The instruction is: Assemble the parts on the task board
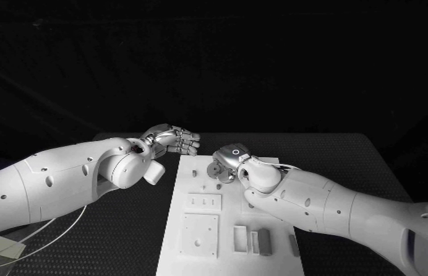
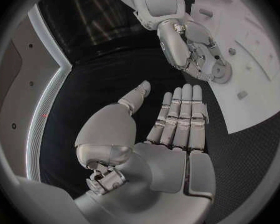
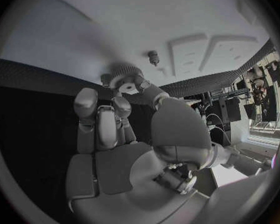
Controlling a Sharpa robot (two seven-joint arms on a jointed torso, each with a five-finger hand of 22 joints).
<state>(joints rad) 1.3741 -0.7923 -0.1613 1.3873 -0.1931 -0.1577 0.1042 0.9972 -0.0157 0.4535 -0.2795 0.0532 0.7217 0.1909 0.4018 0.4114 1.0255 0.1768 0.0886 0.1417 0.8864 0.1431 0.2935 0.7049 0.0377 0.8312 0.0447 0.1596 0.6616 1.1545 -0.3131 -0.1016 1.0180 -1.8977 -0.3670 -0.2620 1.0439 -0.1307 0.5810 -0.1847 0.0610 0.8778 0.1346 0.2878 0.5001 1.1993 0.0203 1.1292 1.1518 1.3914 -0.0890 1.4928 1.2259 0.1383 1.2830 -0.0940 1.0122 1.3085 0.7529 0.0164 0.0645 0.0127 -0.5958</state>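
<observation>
The white board [image 1: 201,239] lies flat mid-worktop. A round toothed part [image 3: 125,77], seemingly a gear, sits near its far edge; a small peg [image 3: 154,57] stands upright just beside it.

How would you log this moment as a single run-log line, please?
left hand: open, off board edge | right hand: pinching round gear-like part over task board | stage: placement under way

A black bench [image 1: 339,158] with a bumpy top sits under everything. Thin pale cables [image 1: 54,232] loop over its near left corner. A small pale flat thing [image 1: 7,249] lies beside them.
</observation>
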